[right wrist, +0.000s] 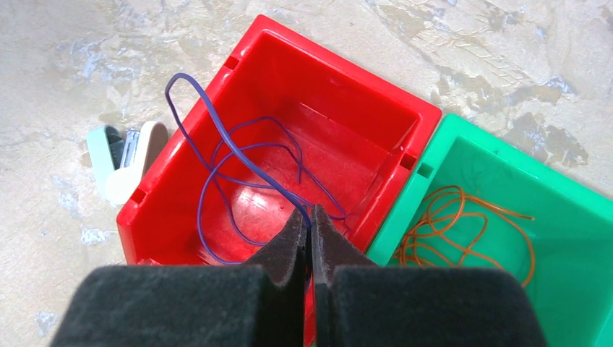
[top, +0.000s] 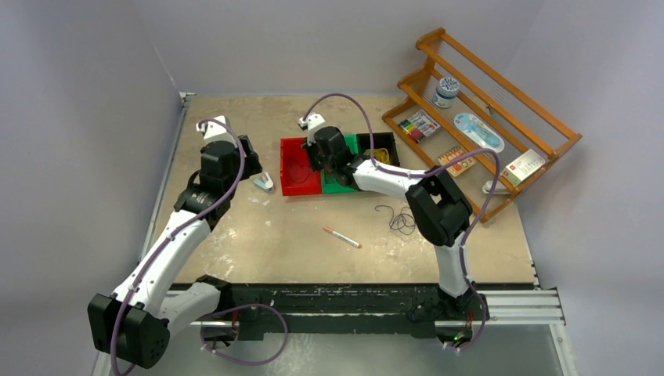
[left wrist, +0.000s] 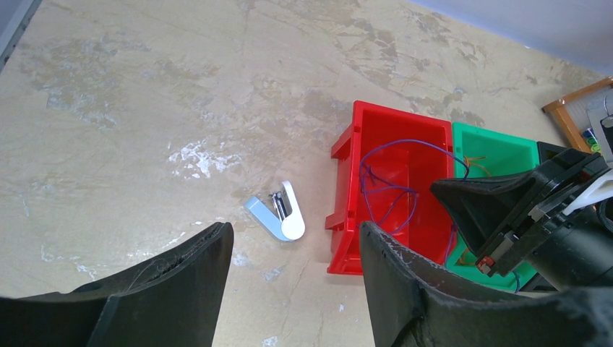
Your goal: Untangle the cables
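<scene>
The right tool (right wrist: 309, 224) hangs over the right side of a red bin (right wrist: 347, 66), its two fingers pressed together on a purple cable (right wrist: 246, 163). From the pinch the strand runs into the bin, where it lies in loose loops, with one loop rising over the bin's left wall. Touching the red bin's right side is a green bin (right wrist: 578, 238), which holds an orange cable (right wrist: 434, 231) coiled on its floor. A black bin (top: 387, 141) sits next in the row, something yellowish inside it that is too small to identify. The left tool (left wrist: 295, 238) hovers above the bare surface (top: 258, 235) with its fingers spread wide and nothing between them. Below it a white and grey stapler (left wrist: 278, 217) lies just left of the red bin. A dark cable (top: 401, 219) rests in a small tangle on the surface beside the right arm's elbow, well apart from the bins. A pen (top: 341, 236) lies nearer the middle.
</scene>
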`<state>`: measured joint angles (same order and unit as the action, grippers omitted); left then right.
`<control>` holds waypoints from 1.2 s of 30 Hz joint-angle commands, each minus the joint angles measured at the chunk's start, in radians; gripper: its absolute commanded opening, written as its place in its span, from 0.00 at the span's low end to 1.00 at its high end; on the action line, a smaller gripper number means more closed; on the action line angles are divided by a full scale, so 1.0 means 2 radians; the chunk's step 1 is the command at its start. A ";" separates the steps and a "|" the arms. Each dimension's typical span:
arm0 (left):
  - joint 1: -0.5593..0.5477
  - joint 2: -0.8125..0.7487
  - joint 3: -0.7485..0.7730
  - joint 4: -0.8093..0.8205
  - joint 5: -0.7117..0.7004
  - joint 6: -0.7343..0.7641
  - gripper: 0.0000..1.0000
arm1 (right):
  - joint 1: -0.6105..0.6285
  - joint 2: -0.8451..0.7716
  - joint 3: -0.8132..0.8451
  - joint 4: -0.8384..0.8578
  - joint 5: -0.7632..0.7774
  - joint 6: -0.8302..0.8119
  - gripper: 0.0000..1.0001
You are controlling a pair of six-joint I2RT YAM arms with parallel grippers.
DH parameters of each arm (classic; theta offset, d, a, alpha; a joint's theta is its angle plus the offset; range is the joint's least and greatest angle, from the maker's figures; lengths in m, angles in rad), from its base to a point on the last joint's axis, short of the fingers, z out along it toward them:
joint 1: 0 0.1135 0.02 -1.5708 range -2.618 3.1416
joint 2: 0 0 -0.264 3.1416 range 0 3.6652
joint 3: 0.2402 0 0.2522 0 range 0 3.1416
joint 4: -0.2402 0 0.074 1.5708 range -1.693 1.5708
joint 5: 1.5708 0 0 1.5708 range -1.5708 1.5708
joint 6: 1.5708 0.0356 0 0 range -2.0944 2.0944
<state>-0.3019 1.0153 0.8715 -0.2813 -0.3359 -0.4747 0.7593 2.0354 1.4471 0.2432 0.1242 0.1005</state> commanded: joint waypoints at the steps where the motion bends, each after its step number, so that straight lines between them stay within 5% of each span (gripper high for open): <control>1: 0.004 -0.007 0.004 0.012 0.004 0.007 0.64 | 0.004 -0.003 0.024 0.007 0.020 -0.005 0.01; 22: 0.004 -0.010 0.003 0.010 0.001 0.007 0.64 | 0.005 0.056 0.086 -0.037 0.017 -0.009 0.05; 36: 0.005 -0.011 0.003 0.010 0.009 0.006 0.64 | 0.005 0.073 0.145 -0.044 0.013 -0.022 0.28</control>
<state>-0.3012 1.0115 0.8715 -0.2813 -0.3286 -0.4751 0.7658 2.1967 1.6756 0.1513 0.1398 0.0772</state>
